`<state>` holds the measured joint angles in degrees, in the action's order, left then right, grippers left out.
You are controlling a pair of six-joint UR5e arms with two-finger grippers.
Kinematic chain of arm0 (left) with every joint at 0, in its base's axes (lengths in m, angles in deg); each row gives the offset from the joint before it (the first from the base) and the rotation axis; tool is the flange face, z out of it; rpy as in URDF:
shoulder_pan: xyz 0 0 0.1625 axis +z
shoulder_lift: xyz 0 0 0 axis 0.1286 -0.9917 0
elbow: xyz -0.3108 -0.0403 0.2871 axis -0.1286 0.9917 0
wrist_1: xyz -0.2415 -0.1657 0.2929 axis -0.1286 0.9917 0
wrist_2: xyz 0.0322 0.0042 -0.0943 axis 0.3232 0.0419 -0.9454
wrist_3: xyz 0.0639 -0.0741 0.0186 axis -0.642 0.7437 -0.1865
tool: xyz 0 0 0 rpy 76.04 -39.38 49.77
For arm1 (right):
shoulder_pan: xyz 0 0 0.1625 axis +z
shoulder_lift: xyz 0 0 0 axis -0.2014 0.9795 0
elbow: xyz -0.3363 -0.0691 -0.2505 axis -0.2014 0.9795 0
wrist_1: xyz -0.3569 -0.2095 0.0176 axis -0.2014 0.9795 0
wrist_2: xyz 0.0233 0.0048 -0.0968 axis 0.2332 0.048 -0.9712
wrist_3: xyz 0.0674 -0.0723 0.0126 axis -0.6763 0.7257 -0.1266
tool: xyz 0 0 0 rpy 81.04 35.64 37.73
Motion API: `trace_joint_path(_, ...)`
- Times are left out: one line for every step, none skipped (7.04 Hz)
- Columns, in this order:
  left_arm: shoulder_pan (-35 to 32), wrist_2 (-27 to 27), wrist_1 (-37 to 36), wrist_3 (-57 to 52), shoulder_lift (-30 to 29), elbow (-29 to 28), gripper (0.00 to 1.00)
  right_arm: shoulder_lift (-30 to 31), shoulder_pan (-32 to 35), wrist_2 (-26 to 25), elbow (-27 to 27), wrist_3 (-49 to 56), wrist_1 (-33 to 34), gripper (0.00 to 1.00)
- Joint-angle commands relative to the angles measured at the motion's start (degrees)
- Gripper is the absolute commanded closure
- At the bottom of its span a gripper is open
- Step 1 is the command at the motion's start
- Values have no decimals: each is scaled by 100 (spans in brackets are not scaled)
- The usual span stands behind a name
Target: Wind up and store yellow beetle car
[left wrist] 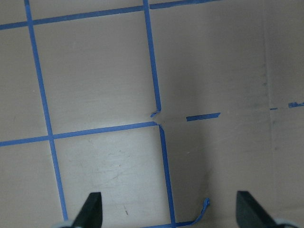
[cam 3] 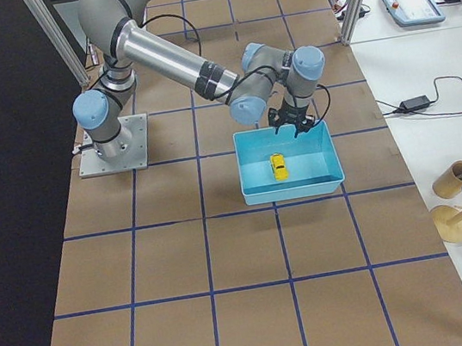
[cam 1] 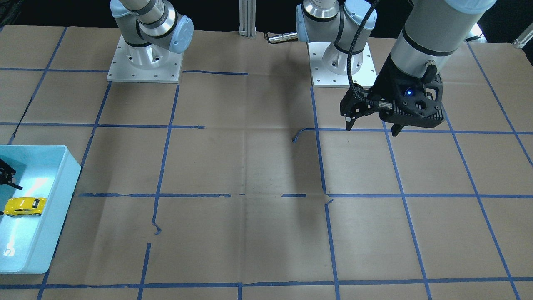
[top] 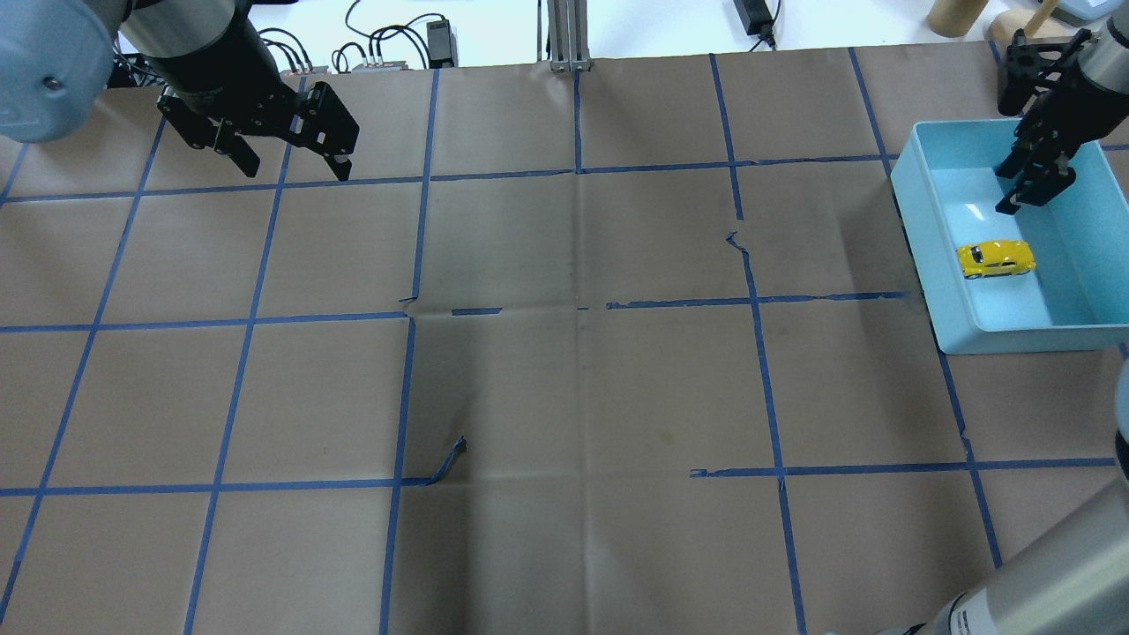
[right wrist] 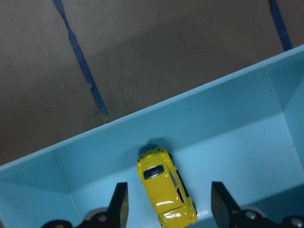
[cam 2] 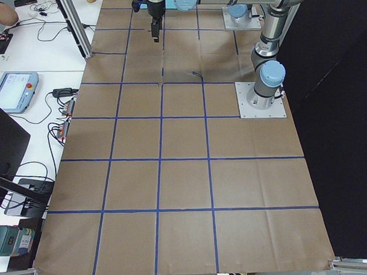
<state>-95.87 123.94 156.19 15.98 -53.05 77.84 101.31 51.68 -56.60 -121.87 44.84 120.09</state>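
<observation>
The yellow beetle car (top: 997, 258) lies on its wheels on the floor of a light blue bin (top: 935, 256) at the table's right side. It also shows in the front view (cam 1: 25, 206), the right side view (cam 3: 278, 167) and the right wrist view (right wrist: 166, 192). My right gripper (top: 1028, 198) hangs open over the bin, just above and beyond the car, not touching it. Its fingers (right wrist: 121, 204) hang higher than the car. My left gripper (top: 297, 172) is open and empty above the far left of the table (cam 1: 372, 130).
Brown paper with a blue tape grid covers the table. A loose curl of tape (top: 450, 459) lifts near the middle. The bin's walls (cam 1: 58, 208) stand around the car. The arm bases (cam 1: 145, 62) and a metal post (top: 569, 35) are at the table's edges.
</observation>
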Motion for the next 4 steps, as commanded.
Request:
trace_joint_path(6, 0, 0, -6, 0, 0, 0, 344, 198, 20, 3, -1965, -3, 33)
trace_joint_path(6, -9, 0, -6, 0, 0, 0, 519, 417, -50, 11, -3543, 23, 29)
trace_joint_path(6, 0, 0, -6, 0, 0, 0, 678, 602, 2, 99, -4621, 14, 19)
trace_joint_path(-2, 0, 0, 2, 0, 0, 0, 818, 717, 28, 186, -5154, -73, 1)
